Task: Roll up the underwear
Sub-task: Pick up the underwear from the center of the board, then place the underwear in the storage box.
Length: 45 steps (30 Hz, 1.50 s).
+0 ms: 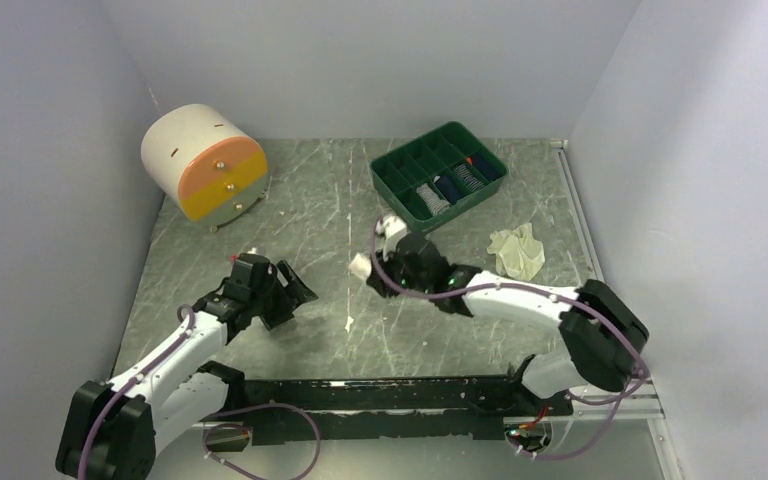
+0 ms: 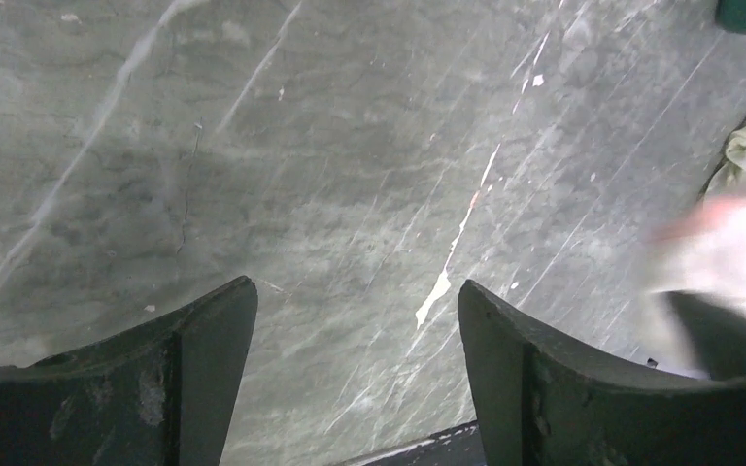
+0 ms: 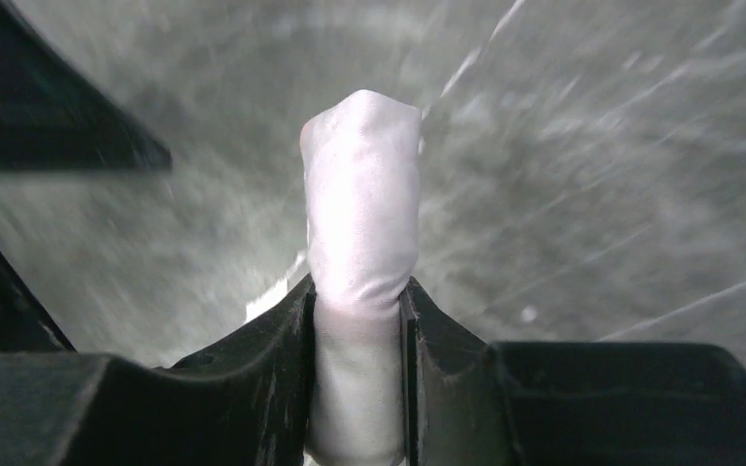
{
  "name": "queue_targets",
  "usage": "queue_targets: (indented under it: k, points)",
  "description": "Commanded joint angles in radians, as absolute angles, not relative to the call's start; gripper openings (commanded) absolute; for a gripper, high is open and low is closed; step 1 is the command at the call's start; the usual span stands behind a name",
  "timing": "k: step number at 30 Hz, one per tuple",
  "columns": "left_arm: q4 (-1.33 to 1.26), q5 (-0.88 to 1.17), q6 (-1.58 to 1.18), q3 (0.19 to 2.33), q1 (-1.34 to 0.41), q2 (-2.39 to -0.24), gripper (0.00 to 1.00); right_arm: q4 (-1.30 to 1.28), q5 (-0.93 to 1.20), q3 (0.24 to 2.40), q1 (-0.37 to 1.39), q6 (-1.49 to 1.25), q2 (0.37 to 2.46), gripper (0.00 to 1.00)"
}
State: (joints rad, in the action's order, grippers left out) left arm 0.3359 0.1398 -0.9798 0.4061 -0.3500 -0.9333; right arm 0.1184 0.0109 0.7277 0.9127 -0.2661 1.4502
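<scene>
**Soft roll pinched in the right claw, a second piece lying loose**

The right claw (image 3: 359,301) is pinching the white roll of underwear (image 3: 361,194) across its middle. The roll stands between the two fingers and pokes out past their tips, held clear of the table (image 2: 253,146) beneath. The left claw (image 2: 357,320) is spread wide with nothing in it, hovering over bare table well apart on the right claw's left side. The cream underwear (image 1: 518,250) lies crumpled on the table off to the right claw's right, near the green tray (image 1: 390,197).

The cloth looks thin, light and limp. The roll probably keeps its shape only because of the squeeze, and would likely loosen if the grip slackened or it were set down on its end. The best hold is across the roll's middle, pressing all the layers together, as here. The crumpled piece would be better taken by a hem or corner, low against the table, since thin fabric easily slides out of hard fingers.
</scene>
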Motion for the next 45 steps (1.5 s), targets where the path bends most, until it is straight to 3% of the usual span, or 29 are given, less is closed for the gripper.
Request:
queue_targets:
  k: [1, 9, 12, 15, 27, 45]
  points:
    - [0.353, 0.184, -0.951, 0.414, -0.345, -0.927, 0.8, 0.016, 0.084, 0.879, 0.79, -0.306, 1.365, 0.0]
    - [0.329, 0.233, -0.922, 0.417, -0.345, -0.941, 0.8, -0.101, 0.059, 1.112, 0.542, -0.23, 1.432, 0.0]
    - [0.336, 0.244, -0.887, 0.437, -0.345, -0.939, 0.84, -0.124, 0.038, 1.194, 0.475, -0.195, 1.506, 0.0]
    - [0.358, 0.223, -0.861, 0.455, -0.345, -0.92, 0.94, -0.12, 0.045, 1.252, 0.432, -0.161, 1.587, 0.0]
    - [0.373, 0.266, -0.859, 0.479, -0.345, -0.89, 0.96, -0.156, 0.078, 1.335, 0.405, -0.026, 1.813, 0.0]
    - [0.394, 0.266, -0.868, 0.493, -0.345, -0.895, 0.96, -0.147, 0.038, 1.391, 0.405, 0.054, 1.917, 0.0]
